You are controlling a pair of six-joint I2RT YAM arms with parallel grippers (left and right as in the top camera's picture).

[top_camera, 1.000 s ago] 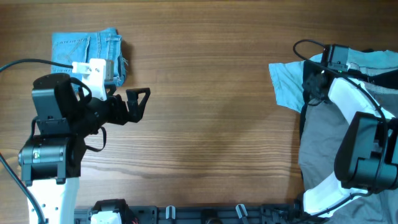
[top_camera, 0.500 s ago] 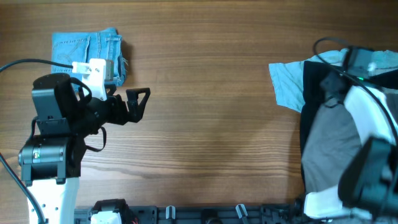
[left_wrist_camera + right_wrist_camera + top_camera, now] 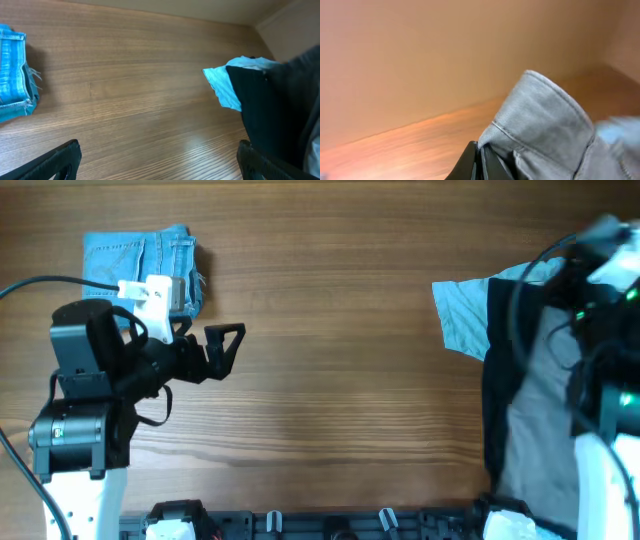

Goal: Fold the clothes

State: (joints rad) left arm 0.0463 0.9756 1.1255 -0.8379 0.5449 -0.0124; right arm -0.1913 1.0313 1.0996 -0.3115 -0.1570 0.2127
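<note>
Since a second ago, the right arm has swung away from the near side toward the far right corner of the bench, and it now appears blurred in the overhead view. The left arm has not shifted. Nearest, on the left, the left arm reaches out over bare wood, its jaws spread wide apart and holding nothing. On the near right, the grey shorts hang in a long strip from the raised right jaws over the right side of the bench, running from the near edge up toward the far corner, partly hidden under the right arm. In the right wrist view, a seamed, folded edge of the grey shorts rises just above the dark jaws, which are pinching the cloth between them. A black garment lies against the left side of the grey shorts, touching them. Farther back, a pale blue shirt sticks out from under the black garment toward the middle of the bench. Farthest away, in the far left corner, sits a folded pair of denim shorts, well apart from the other clothes.
</note>
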